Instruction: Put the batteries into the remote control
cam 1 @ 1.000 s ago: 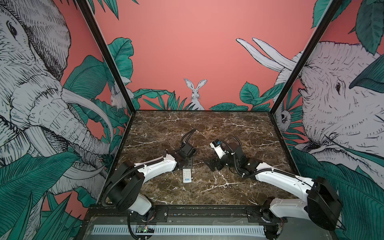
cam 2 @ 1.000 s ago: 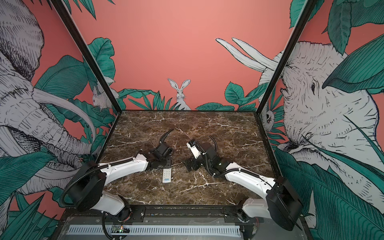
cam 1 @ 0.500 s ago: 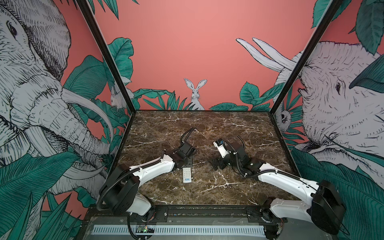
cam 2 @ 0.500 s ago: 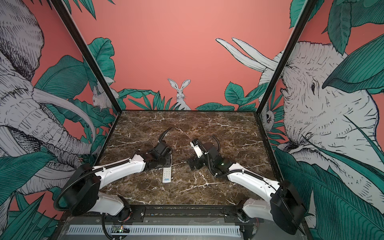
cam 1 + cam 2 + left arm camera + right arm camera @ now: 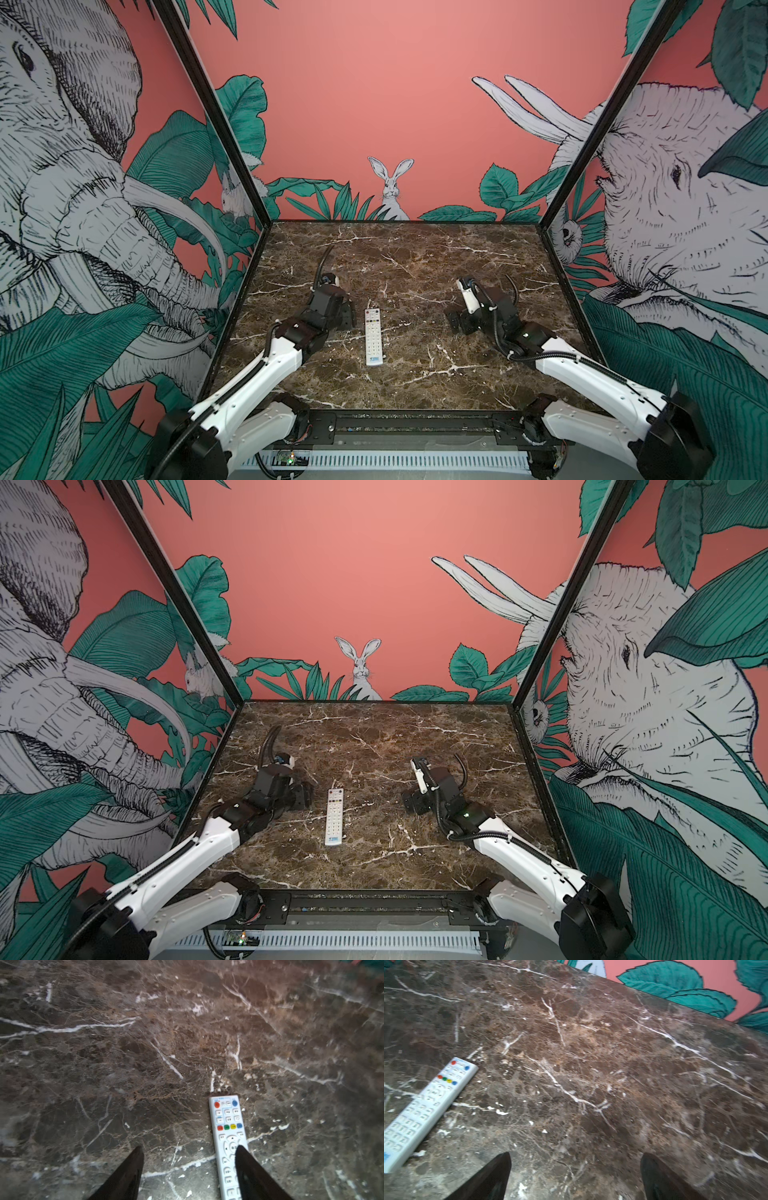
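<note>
A dark marble tabletop (image 5: 415, 257) was enclosed by salmon-pink walls (image 5: 374, 83), on which a rabbit (image 5: 390, 187), an elephant (image 5: 83, 187) and green leaves (image 5: 245, 108) were painted.

The white left arm with black joints (image 5: 270, 365) comes in from the near left corner and bends down low. At its end, the black two-fingered left gripper (image 5: 189, 1147) points forward. Its fingers (image 5: 128, 1167) are spread wide with nothing between them. The white right arm with black joints (image 5: 582, 374) comes in from the near right corner. Its black right gripper (image 5: 575, 1154) is low too, spread wide and holding nothing.
</note>
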`<state>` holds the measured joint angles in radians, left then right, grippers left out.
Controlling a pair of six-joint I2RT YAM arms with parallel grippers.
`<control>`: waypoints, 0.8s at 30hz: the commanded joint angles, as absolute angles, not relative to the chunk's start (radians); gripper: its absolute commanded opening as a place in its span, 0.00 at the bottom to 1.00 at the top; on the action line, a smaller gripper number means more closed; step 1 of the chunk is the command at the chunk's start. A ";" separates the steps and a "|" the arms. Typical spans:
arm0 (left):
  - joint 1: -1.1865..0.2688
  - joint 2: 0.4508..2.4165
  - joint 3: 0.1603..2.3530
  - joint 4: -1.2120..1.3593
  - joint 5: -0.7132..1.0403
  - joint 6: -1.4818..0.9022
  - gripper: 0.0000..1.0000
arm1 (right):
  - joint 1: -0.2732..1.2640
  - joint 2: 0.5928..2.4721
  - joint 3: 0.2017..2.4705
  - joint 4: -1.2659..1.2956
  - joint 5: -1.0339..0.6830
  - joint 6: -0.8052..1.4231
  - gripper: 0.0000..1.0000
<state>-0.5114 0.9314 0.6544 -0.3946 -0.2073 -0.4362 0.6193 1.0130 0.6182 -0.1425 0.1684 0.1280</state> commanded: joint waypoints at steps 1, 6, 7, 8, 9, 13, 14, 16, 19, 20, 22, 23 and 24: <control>-0.499 0.845 0.639 -0.473 -0.330 -0.319 0.92 | 0.583 0.943 0.562 -0.104 0.320 0.112 0.99; -0.491 0.821 0.631 -0.524 -0.524 -0.318 0.99 | 0.502 0.861 0.471 -0.053 0.393 0.117 0.99; -0.488 0.832 0.632 -0.533 -0.557 -0.328 0.99 | 0.483 0.848 0.456 -0.050 0.410 0.119 0.99; -0.486 0.842 0.634 -0.545 -0.593 -0.343 0.99 | 0.470 0.836 0.442 -0.043 0.433 0.120 0.99; -0.482 0.856 0.639 -0.558 -0.631 -0.364 1.00 | 0.453 0.824 0.425 -0.028 0.470 0.120 0.99; -0.479 0.905 0.638 -0.567 -0.762 -0.394 0.99 | 0.391 0.800 0.393 0.019 0.570 0.092 0.99; -0.477 0.910 0.631 -0.552 -0.784 -0.379 0.99 | 0.380 0.804 0.382 0.045 0.580 0.073 0.99; -0.477 0.912 0.604 -0.504 -0.847 -0.334 1.00 | 0.354 0.818 0.361 0.081 0.586 0.058 0.99; -0.468 0.916 0.546 -0.372 -0.865 -0.231 1.00 | 0.333 0.874 0.326 0.137 0.619 0.032 0.99; -0.465 0.923 0.549 -0.363 -0.867 -0.224 1.00 | 0.329 0.899 0.307 0.173 0.624 0.011 0.99; -0.466 0.946 0.542 -0.303 -0.891 -0.174 1.00 | 0.327 0.920 0.285 0.220 0.619 -0.021 0.99; -0.465 0.963 0.538 -0.282 -0.905 -0.159 1.00 | 0.327 0.919 0.278 0.233 0.606 -0.035 0.99; -0.464 0.974 0.533 -0.256 -0.913 -0.140 0.99 | 0.327 0.916 0.265 0.256 0.593 -0.049 0.99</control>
<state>-0.4694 0.9565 0.5484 -0.3672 -0.8360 -0.2192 0.3309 0.9195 0.2840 0.1333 0.5766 0.0105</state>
